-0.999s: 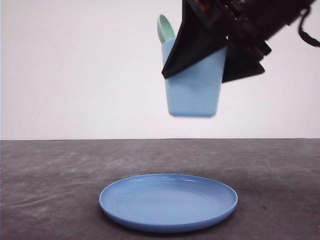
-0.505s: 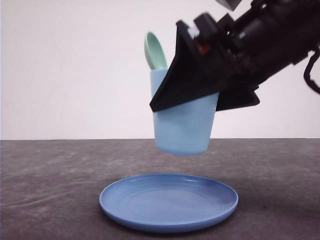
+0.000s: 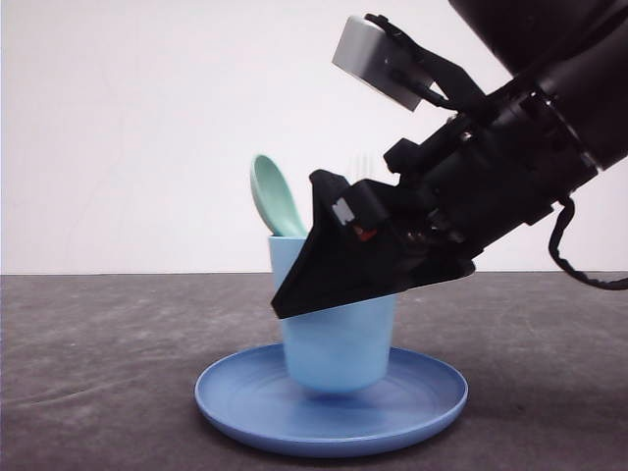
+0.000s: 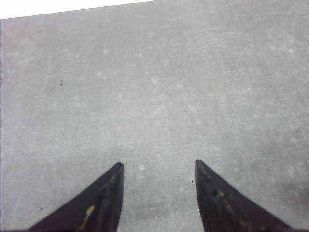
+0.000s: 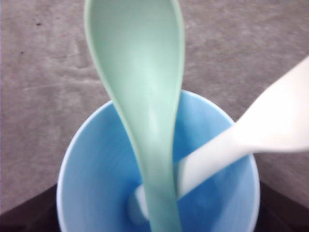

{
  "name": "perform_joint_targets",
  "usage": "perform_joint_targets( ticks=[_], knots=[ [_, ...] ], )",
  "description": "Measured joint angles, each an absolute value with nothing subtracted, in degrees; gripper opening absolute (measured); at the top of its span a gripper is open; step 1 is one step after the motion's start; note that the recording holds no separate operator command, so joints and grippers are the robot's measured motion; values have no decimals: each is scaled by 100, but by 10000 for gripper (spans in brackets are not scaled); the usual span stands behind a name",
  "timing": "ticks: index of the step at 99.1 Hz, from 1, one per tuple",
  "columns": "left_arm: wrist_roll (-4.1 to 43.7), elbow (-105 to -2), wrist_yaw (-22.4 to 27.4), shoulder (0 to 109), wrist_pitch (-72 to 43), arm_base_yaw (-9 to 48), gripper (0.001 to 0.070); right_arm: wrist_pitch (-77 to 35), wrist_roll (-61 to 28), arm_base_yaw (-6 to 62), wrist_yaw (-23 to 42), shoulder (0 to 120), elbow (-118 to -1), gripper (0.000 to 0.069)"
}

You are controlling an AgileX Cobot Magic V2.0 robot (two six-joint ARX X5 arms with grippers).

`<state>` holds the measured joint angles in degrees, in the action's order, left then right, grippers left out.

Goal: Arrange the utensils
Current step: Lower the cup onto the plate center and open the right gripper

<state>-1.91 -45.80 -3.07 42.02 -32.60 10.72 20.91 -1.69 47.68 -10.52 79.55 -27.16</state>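
Note:
My right gripper (image 3: 294,299) is shut on the light blue cup (image 3: 334,343), its dark fingers (image 5: 24,215) on either side of the cup's wall. The cup is down at the middle of the round blue plate (image 3: 432,392), slightly tilted; I cannot tell whether its base touches. Both utensils stand inside the cup. The mint-green spoon (image 3: 275,196) (image 5: 140,72) sticks up bowl-end out on the cup's left. The white fork (image 5: 270,121) leans against the rim. My left gripper (image 4: 159,164) hangs open over bare tabletop with nothing between its fingers.
The dark grey table (image 3: 98,343) stretches around the plate, with a white wall behind it. The right arm's bulk (image 3: 530,167) slants up to the right above the cup.
The right gripper has come down and to the left with the cup, from well above the plate to the plate's surface. The spoon and fork stayed inside.

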Motion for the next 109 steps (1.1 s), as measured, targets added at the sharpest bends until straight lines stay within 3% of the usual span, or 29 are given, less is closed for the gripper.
perform_joint_targets(
  ticks=[28,77,109],
  knots=[
    [-191,-4580,-307,4202,-3260,1072,276,2102,-172,4880,-1052,8066,-2716,485],
    [-191,-4580,-307,4202,-3260,1072,276,2029,-172,4910,-1048,8066,-2716,623],
    [-191,-4580,-307,4202,-3260,1072,276,360,-169,4873,-1026,7693,-3002,629]
  ],
)
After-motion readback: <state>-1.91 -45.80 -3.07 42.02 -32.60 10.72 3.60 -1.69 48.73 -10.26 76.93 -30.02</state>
